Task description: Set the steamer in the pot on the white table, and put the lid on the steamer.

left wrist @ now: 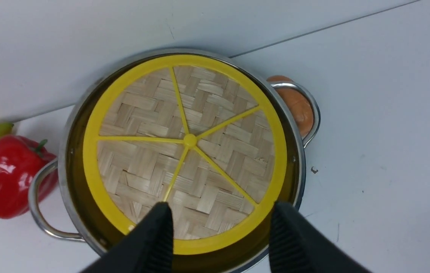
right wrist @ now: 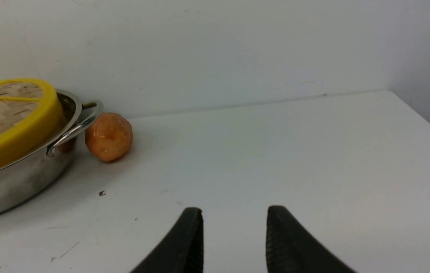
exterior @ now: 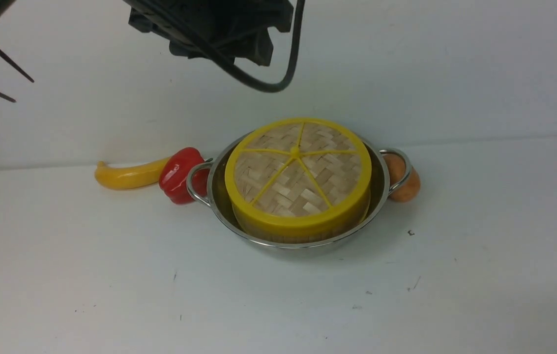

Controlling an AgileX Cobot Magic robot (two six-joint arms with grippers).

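The shiny pot [exterior: 307,246] stands on the white table [exterior: 111,275]. Inside it sits the steamer [exterior: 303,232]; only its low bamboo wall shows. The woven lid [exterior: 298,169] with yellow rim and spokes lies on top of it. My left gripper [left wrist: 220,206] hangs well above the lid [left wrist: 184,151], open, with nothing between its fingers. In the front view only its dark body shows at the top edge. My right gripper [right wrist: 234,209] stands open and empty over bare table, off to the pot's [right wrist: 10,182] right.
A red bell pepper [exterior: 180,174] and a long yellow fruit [exterior: 128,176] lie against the pot's left handle. An orange round fruit [exterior: 406,184] rests at the right handle. A white wall rises just behind. The table's right edge [right wrist: 427,121] shows in the right wrist view.
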